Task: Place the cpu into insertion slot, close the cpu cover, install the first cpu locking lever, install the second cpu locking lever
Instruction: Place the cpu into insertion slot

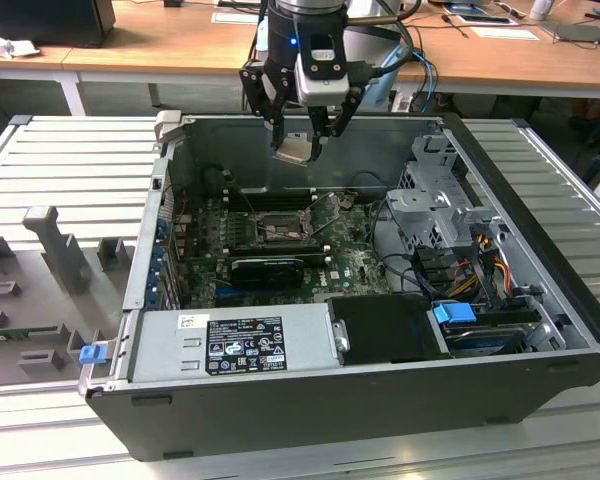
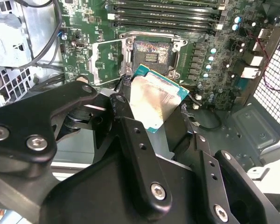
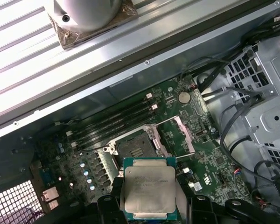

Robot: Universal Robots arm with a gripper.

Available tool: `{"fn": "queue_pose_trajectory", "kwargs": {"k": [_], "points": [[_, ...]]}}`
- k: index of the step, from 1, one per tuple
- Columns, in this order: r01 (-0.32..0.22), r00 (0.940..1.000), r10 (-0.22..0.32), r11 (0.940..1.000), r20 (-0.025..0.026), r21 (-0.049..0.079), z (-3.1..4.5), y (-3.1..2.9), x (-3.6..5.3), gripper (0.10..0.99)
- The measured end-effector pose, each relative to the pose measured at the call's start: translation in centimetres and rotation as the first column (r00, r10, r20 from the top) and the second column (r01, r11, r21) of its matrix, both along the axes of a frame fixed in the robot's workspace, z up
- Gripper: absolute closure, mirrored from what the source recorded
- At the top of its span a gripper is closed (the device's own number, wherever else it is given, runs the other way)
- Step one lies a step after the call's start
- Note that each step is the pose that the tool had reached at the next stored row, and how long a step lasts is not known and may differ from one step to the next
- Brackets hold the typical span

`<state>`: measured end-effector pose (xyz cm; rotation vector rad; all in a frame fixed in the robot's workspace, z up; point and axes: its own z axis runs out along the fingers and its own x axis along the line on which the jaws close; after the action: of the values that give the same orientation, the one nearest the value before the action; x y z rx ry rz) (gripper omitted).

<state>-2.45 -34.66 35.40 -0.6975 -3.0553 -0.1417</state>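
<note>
My gripper (image 1: 298,143) hangs above the open computer case, near its back wall, shut on the cpu (image 1: 293,151). In both wrist views the cpu (image 2: 156,100) (image 3: 148,189) shows as a silvery square chip clamped by its edges between the black fingers (image 2: 130,135). It is held tilted in the air, well above the board. The insertion slot (image 1: 277,228) (image 2: 151,53) (image 3: 135,149) lies bare below it on the green motherboard. The cpu cover (image 2: 94,60) (image 3: 183,132) is flipped open beside the socket.
A long black expansion card (image 1: 268,268) sits in front of the socket, with black memory slots (image 2: 163,14) behind it. A power supply (image 1: 230,345) fills the case front. A drive cage (image 1: 435,200) and cables stand at the exterior view's right. The case walls surround everything.
</note>
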Motion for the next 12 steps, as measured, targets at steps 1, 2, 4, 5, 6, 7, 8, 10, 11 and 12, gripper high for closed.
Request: {"fn": "queue_pose_trajectory", "kwargs": {"k": [1,2,4,5,6,7,8,10,11,12], "points": [[0.002,1.0,-0.002,1.0,0.0001,0.0,0.0,0.0,0.0,0.557],[0.004,1.0,-0.004,1.0,0.0,0.0,-0.01,0.0,0.0,0.557],[0.009,1.0,-0.009,1.0,0.0,0.0,-0.02,0.0,0.0,0.557],[0.012,0.9999,-0.012,0.9999,0.0,0.0,-0.02,0.0,0.0,0.557],[0.016,0.9999,-0.016,0.9999,0.0,0.0,-0.03,0.0,0.0,0.557],[0.018,0.9998,-0.018,0.9998,0.0,0.0,-0.03,0.0,0.0,0.557],[0.02,0.9998,-0.02,0.9998,0.0,0.0,-0.03,0.0,0.0,0.557],[0.027,0.9996,-0.027,0.9996,0.0,0.0,-0.04,0.0,0.0,0.557],[0.03,0.9996,-0.03,0.9996,0.0,0.0,-0.04,0.0,0.0,0.557],[0.032,0.9995,-0.032,0.9995,0.0001,0.0,-0.04,0.0,0.0,0.557]]}}
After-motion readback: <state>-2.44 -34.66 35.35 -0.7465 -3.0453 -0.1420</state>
